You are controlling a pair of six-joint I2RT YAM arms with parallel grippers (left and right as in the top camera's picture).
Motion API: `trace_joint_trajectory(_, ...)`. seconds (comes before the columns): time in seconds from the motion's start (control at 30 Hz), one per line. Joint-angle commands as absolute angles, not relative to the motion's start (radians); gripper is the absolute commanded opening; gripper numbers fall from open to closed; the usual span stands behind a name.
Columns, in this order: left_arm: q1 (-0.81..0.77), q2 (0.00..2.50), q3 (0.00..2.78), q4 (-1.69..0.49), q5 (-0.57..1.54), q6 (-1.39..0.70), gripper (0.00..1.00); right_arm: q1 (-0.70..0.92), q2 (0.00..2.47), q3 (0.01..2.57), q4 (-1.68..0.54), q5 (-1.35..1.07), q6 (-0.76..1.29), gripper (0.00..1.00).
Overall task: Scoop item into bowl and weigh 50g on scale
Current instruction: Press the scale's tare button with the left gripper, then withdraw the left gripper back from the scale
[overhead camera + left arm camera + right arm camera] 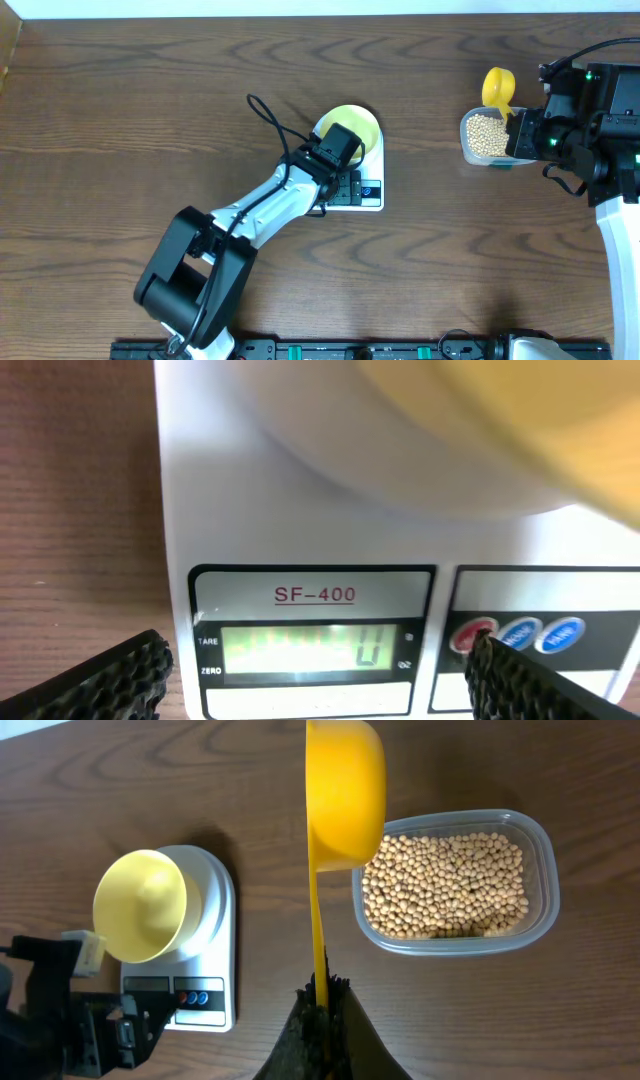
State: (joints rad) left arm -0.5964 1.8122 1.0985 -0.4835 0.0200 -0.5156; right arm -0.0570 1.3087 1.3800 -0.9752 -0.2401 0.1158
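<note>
Beans (pixel 445 885) small, round, tan, filling clear tub (pixel 548 890), dark wood table (pixel 500 1010), left gripper (pixel 320 675) wide, right gripper (pixel 322 988) clamping yellow scoop (pixel 345 790)

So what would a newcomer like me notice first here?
A bright yellow scoop, gripped by its handle in the right gripper, hangs at the edge of a clear tub of beige beans. Nearby, a pale yellow bowl sits on a white scale reading zero, the left gripper open over its front edge.
</note>
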Motion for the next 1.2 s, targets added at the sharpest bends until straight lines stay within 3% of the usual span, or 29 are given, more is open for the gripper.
trace_joint_trajectory(0.0,-0.596,1.761,1.118,-0.489,0.014,-0.498,0.96,-0.058,1.303,1.391,-0.977,-0.237,0.095,0.01)
trace_joint_trajectory(0.47,-0.579,1.715,1.118,-0.533,0.044,-0.498,0.96,-0.058,1.303,1.391,-0.977,-0.237,0.096,0.01)
trace_joint_trajectory(0.6,-0.487,1.647,1.118,-0.569,0.23,-0.467,0.97,-0.058,1.303,1.391,-0.976,-0.238,0.096,0.01)
trace_joint_trajectory(0.73,-0.334,1.559,1.118,-0.582,0.555,-0.294,0.97,-0.058,1.303,1.391,-0.976,-0.238,0.096,0.01)
trace_joint_trajectory(0.8,-0.256,1.512,1.118,-0.617,0.619,-0.213,0.96,-0.058,1.303,1.391,-0.976,-0.239,0.096,0.01)
trace_joint_trajectory(1.03,-0.141,1.466,1.118,-0.678,0.551,-0.146,0.96,-0.058,1.303,1.391,-0.977,-0.237,0.091,0.01)
trace_joint_trajectory(1.17,-0.1,1.467,1.117,-0.691,0.243,-0.146,0.97,-0.058,1.303,1.391,-0.957,-0.238,0.046,0.01)
